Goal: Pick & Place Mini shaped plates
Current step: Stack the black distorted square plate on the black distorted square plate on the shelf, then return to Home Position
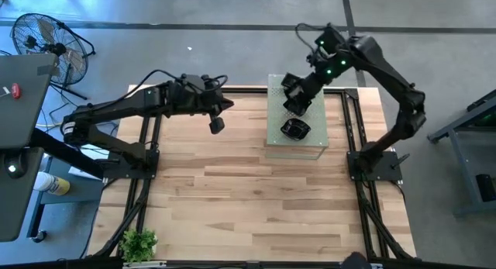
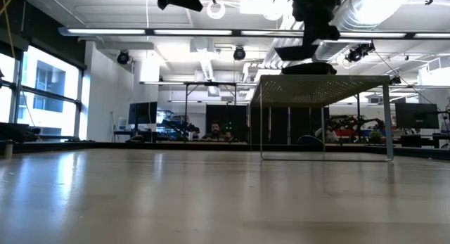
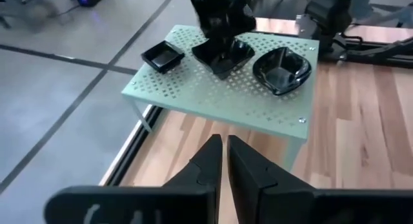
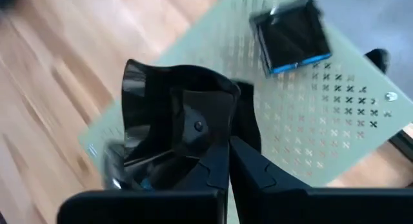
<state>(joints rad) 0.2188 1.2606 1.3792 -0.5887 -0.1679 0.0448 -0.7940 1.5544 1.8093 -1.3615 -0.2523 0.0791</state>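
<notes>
Biggest thing here is the wooden worktop (image 1: 232, 191), mostly bare, with a little potted plant (image 1: 139, 242) at its near left corner. At the far edge stands the pale green perforated board (image 3: 213, 95) on thin legs, like a small raised shelf, and that's where the plates are.

The right arm reaches over the board, and its jaws (image 4: 226, 153) are clamped tight on the rim of a wavy plate (image 4: 161, 114), holding it just above the surface. My guess is it grips the edge because these dishes are too shallow to grab any other way. I can't tell if it's lifting or setting down.

The left arm hangs over the worktop beside the board, its jaws (image 3: 224, 153) nearly touching with nothing between them, so it looks parked out of the way.

Two more plates sit on the board: a rounded one (image 3: 282, 69) at the near end, and a small square one (image 3: 162, 56) at the far end.

No brands or readable writing anywhere that I can make out.
</notes>
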